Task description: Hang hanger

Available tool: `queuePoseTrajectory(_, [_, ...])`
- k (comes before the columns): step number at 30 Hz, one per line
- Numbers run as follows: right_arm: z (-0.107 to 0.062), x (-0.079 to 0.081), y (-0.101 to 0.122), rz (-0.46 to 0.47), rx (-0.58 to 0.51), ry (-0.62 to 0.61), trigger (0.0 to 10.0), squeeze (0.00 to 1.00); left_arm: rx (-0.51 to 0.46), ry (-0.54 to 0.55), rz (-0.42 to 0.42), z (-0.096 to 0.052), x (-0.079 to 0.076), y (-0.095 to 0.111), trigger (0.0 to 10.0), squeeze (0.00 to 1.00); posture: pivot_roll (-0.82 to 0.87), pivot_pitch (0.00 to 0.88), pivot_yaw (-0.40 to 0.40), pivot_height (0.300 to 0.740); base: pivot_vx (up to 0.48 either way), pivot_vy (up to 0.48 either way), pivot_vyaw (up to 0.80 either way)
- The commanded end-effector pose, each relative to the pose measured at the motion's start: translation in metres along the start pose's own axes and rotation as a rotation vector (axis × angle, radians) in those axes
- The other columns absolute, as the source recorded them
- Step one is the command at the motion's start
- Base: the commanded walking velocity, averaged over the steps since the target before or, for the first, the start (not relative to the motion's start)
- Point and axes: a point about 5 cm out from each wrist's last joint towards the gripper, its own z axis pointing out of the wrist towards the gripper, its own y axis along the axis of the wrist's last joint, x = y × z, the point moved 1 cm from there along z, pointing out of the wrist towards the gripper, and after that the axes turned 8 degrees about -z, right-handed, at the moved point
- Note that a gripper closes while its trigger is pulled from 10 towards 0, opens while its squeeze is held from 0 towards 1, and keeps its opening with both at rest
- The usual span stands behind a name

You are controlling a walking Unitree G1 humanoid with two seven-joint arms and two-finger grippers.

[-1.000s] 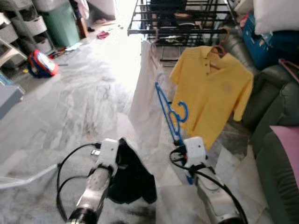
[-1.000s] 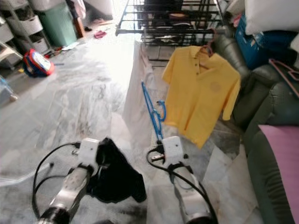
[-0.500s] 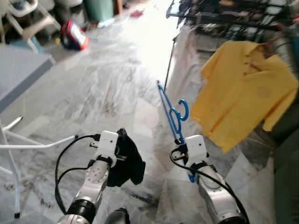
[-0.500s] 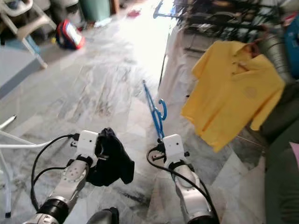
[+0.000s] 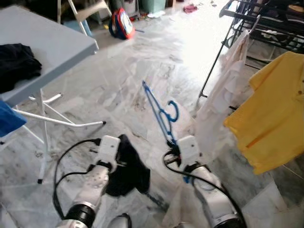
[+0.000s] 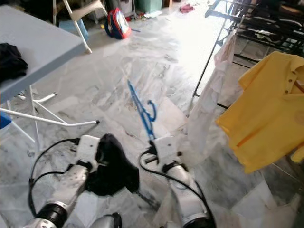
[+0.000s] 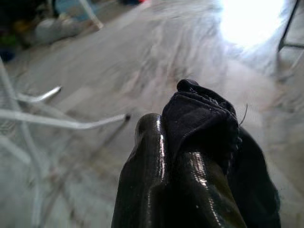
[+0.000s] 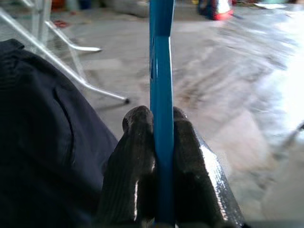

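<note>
A thin blue plastic hanger point(image 5: 159, 111) stands up from my right gripper point(image 5: 175, 144), hook out to the side, above the marble floor. In the right wrist view the two black fingers point(image 8: 135, 142) are shut on the hanger's blue bar point(image 8: 161, 71). My left gripper point(image 5: 119, 144) is shut on a bunched black garment point(image 5: 128, 168) that droops below it. In the left wrist view the black cloth point(image 7: 204, 118) lies wedged against a glossy finger point(image 7: 147, 142). The black drying rack point(image 5: 266, 19) stands at the far right, well ahead of both grippers.
A white garment point(image 5: 223, 95) and a yellow polo shirt point(image 5: 275, 114) hang from the rack. A grey folding table point(image 5: 47, 42) with dark clothing point(image 5: 16, 64) stands at the left, its white legs point(image 5: 57, 121) spreading onto the floor. A red-blue backpack point(image 5: 122, 23) lies far back.
The camera has swung left: the rack and yellow shirt slid to the picture's right and the grey table came into view. Both grippers keep their holds.
</note>
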Motion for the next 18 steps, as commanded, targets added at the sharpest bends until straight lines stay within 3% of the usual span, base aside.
queuePoseTrajectory(1, [-0.004,-0.003,-0.005,0.009,0.019,-0.009,10.0,0.00,0.015,-0.040,-0.008,-0.001,-0.006,-0.003,10.0,0.00,-0.10,0.188,0.009,0.740,0.000,0.000,0.80])
queuePoseTrajectory(13, [-0.005,-0.002,-0.007,0.014,0.025,-0.005,10.0,0.00,0.021,-0.013,0.015,-0.002,-0.002,-0.004,10.0,0.00,-0.10,0.191,0.008,0.740,0.000,0.000,0.80])
queuePoseTrajectory(18, [-0.005,-0.001,-0.007,0.012,0.027,-0.002,10.0,0.00,0.007,0.080,0.038,0.000,0.013,0.001,10.0,0.00,-0.09,0.192,0.008,0.740,0.000,0.000,0.80])
